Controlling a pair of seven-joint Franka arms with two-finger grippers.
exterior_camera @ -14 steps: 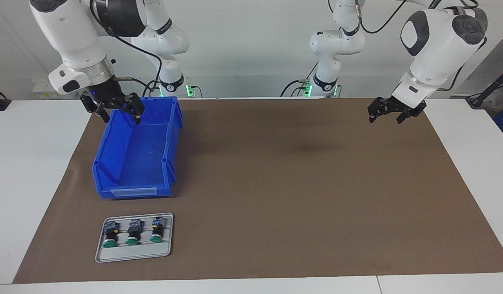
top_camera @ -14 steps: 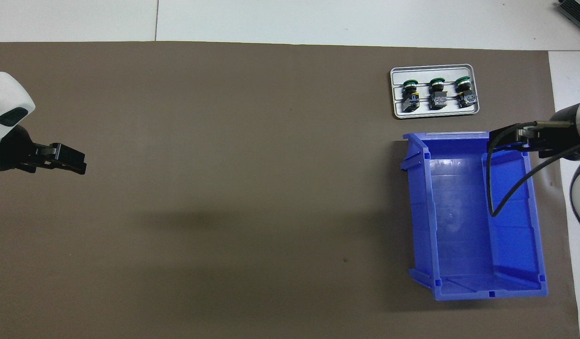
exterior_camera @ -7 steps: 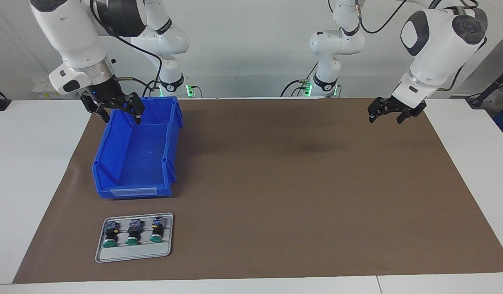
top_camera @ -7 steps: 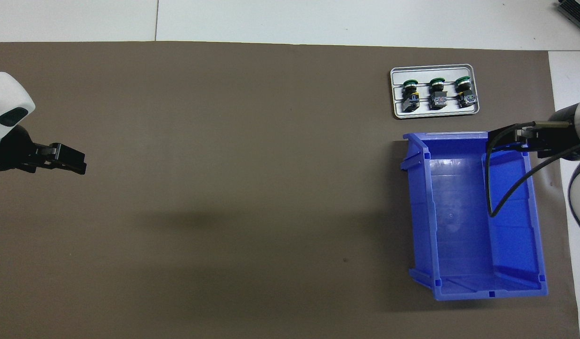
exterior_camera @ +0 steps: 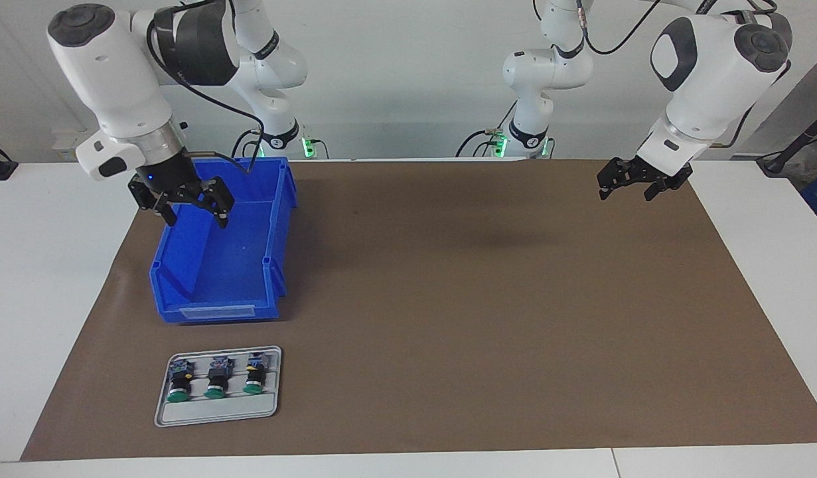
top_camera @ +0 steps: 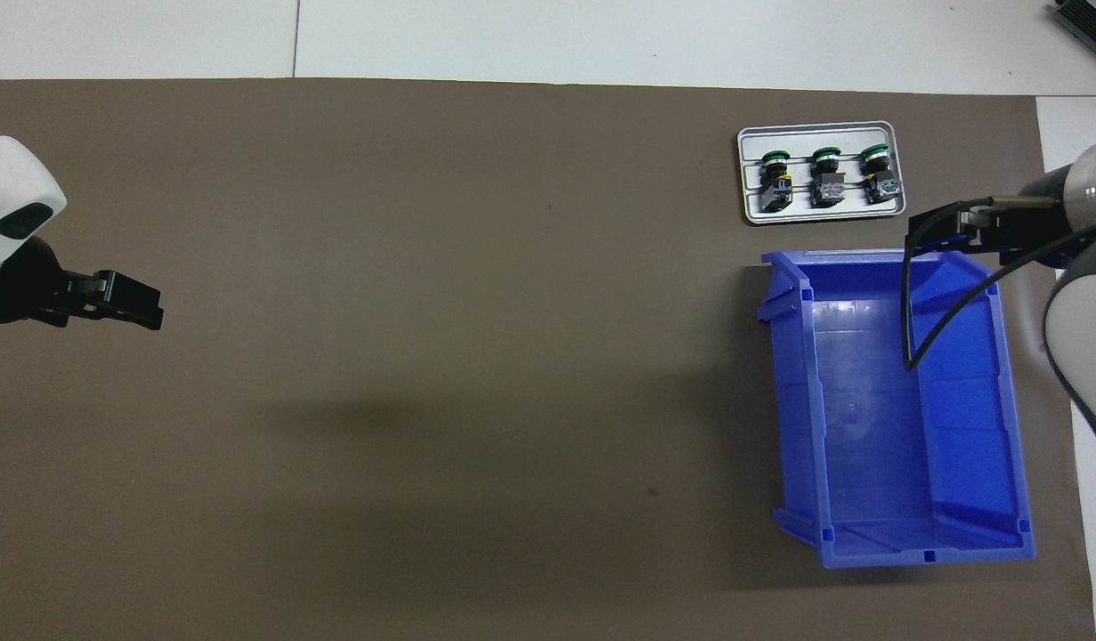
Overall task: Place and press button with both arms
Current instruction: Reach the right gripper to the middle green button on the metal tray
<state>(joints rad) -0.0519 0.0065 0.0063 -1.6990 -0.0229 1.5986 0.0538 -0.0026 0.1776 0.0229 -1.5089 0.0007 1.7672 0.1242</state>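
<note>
Buttons: three alike, green caps, black bodies, lying side by side in a grey tray point(exterior_camera: 216, 413); the button point(exterior_camera: 253, 376) closest to the table's middle is one likely pick.
Tray position: at the right arm's end of the table, farther from the robots than the blue bin point(exterior_camera: 182, 265), just beside it.
Right gripper point(exterior_camera: 190, 204): raised over the bin's end nearest the tray, fingers spread, holding nothing.
Left gripper point(exterior_camera: 630, 186): waiting over the brown mat point(exterior_camera: 514, 299) at the left arm's end, well apart from the buttons, fingers spread, empty.
Step in hand: probably the reach toward the tray; no button is lifted yet.
Next move: the right gripper needs to pass beyond the bin, descend on one button and close across its body.
View differences: the facing view shows both open jaws and the gripper's height; the overhead view hides most of the right gripper point(top_camera: 944, 233), but shows the buttons' caps pointing away from the robots.
</note>
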